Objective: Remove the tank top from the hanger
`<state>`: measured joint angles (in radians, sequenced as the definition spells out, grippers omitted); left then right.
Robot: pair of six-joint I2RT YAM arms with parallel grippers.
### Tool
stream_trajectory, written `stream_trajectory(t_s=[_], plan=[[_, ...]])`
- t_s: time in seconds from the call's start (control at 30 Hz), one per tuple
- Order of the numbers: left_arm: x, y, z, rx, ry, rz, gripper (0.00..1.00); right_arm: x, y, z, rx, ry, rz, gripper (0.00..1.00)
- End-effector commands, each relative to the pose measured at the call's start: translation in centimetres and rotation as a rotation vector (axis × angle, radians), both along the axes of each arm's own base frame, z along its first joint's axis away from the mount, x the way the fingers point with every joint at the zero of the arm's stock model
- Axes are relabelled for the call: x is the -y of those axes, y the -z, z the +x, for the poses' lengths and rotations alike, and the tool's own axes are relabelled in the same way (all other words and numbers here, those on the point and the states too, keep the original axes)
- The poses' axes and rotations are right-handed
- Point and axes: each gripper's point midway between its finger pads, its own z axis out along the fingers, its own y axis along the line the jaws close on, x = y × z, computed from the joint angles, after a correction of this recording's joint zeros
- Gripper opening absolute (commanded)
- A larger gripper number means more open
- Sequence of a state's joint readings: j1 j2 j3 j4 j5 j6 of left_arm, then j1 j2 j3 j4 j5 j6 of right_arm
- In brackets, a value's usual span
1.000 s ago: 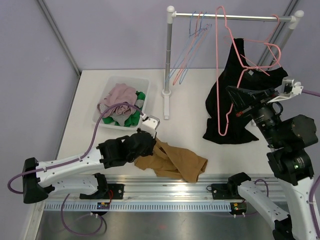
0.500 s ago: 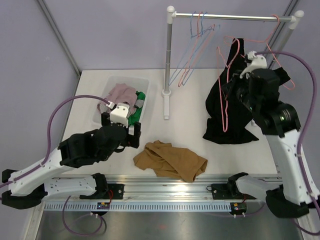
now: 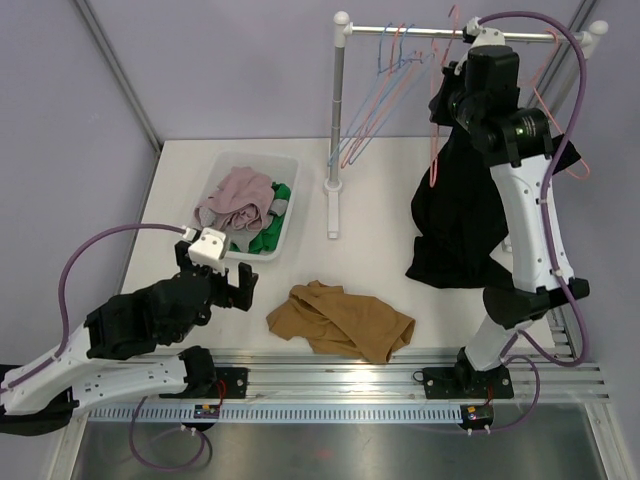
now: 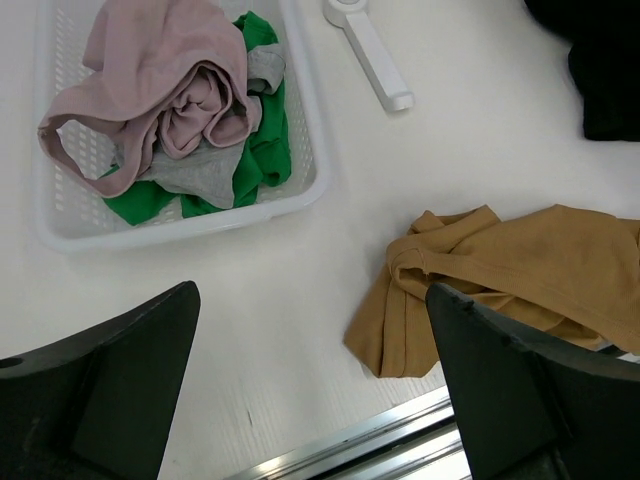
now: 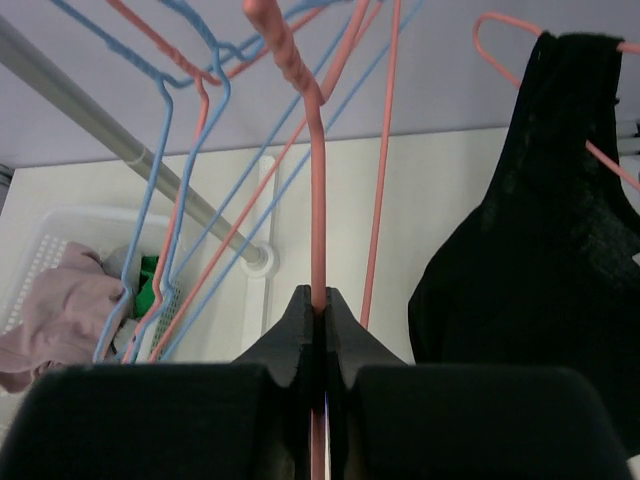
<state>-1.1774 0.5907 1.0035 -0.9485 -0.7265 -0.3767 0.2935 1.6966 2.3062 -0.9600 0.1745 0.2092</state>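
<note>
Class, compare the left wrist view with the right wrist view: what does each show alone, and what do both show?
Left wrist only: the tan garment and the open left gripper. Right wrist only: the right gripper shut on a pink hanger, blue hangers and the rail. Both: the white basket and the black tank top.

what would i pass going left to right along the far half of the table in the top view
white basket → rack post → black tank top
</note>
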Motion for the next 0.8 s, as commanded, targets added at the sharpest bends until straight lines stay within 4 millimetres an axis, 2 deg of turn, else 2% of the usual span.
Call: stream_trajectory(t_s=[0.0, 0.13, 0.2, 0.33, 0.47, 0.77], plan=[[0.4, -1.0, 0.4, 0.040, 0.005, -0.040, 0.99, 0.6, -2.0, 1.7, 0.053, 0.023, -0.024, 0.00], [0.4, -0.8, 0.4, 0.036, 0.003, -0.032, 0.99, -0.2, -0.8, 4.9, 0.039, 0.016, -0.029, 0.00], [0.5, -0.6, 0.4, 0.031, 0.007, -0.028, 0.99, -0.6, -0.9, 5.7, 0.055, 0.014, -0.015, 0.00], [0.7, -0.2, 0.4, 0.024, 0.007, -0.007, 0.99, -1.7, 1.2, 7.4, 0.020, 0.002, 0.015, 0.00], [0.6, -0.1, 0.6, 0.018, 0.002, -0.002, 0.99, -3.1, 3.1, 7.9, -0.016, -0.002, -0.002, 0.00], [0.4, -0.2, 0.9, 0.016, -0.007, -0.024, 0.99, -4.8, 4.8, 8.2, -0.054, -0.046, 0.004, 0.00]])
